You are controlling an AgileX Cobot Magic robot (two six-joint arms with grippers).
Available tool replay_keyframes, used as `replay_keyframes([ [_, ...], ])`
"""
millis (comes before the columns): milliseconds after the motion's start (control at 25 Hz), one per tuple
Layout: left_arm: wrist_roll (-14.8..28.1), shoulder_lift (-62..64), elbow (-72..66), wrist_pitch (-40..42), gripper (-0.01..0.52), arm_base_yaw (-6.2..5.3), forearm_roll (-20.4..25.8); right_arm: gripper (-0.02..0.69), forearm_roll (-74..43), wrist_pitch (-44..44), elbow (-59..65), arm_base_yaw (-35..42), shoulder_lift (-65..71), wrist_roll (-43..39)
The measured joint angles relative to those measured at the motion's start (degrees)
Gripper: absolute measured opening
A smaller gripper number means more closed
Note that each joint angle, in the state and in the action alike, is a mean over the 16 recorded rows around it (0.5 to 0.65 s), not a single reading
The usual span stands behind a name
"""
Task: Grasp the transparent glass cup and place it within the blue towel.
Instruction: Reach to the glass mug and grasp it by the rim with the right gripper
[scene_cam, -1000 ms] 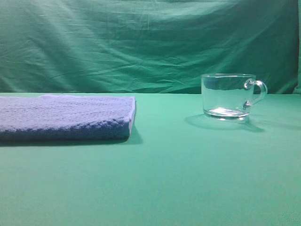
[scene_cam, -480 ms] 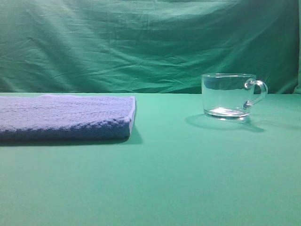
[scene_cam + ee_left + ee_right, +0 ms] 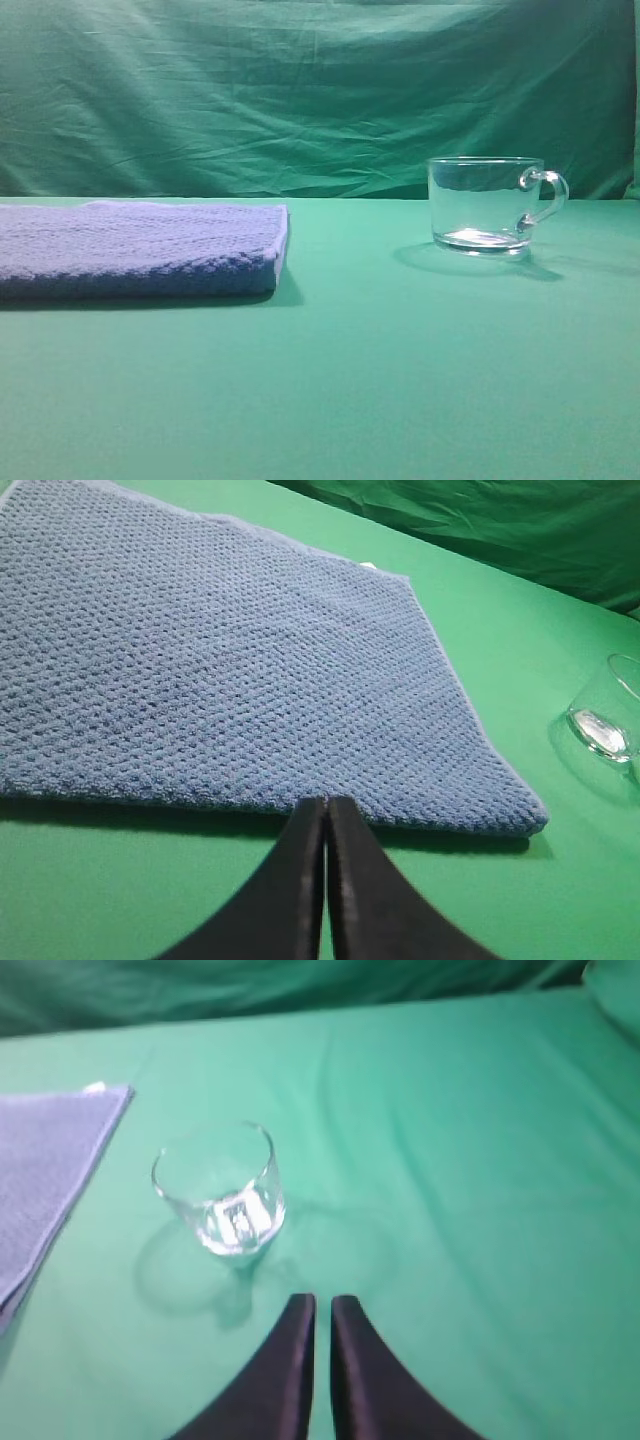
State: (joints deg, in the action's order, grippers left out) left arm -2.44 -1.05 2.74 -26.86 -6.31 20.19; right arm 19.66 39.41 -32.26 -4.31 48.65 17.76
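Glass cup (image 3: pixel 222 1192) upright, just beyond closed right tool (image 3: pixel 321 1305).

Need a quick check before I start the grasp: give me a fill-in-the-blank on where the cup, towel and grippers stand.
1. The transparent glass cup stands upright on the green ____.
2. In the exterior high view, the blue towel lies to the ____ of the cup.
3. The right gripper has its fingers ____.
4. The left gripper holds ____.

Missing words: cloth; left; shut; nothing
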Motion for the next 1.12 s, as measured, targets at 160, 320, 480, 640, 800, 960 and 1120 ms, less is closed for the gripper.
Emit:
replay_keyframes([
  [160,0.00,0.00,0.00,0.00,0.000,0.00,0.00,0.048,-0.03,5.96,-6.56,-0.05,8.93,3.80],
  [320,0.00,0.00,0.00,0.00,0.000,0.00,0.00,0.048,-0.37,9.61,-12.69,-0.91,17.14,8.33],
  [480,0.00,0.00,0.00,0.00,0.000,0.00,0.00,0.048,-1.05,11.02,-18.10,-2.84,24.47,11.82],
  [640,0.00,0.00,0.00,0.00,0.000,0.00,0.00,0.054,-1.84,11.27,-22.65,-5.00,30.81,14.01],
  [800,0.00,0.00,0.00,0.00,0.000,0.00,0.00,0.121,-2.72,10.94,-26.09,-7.12,36.02,15.49],
  [960,0.00,0.00,0.00,0.00,0.000,0.00,0.00,0.259,-3.33,10.04,-28.37,-8.44,40.34,15.89],
  [1120,0.00,0.00,0.00,0.00,0.000,0.00,0.00,0.408,-3.60,8.58,-29.70,-8.69,44.10,15.93],
])
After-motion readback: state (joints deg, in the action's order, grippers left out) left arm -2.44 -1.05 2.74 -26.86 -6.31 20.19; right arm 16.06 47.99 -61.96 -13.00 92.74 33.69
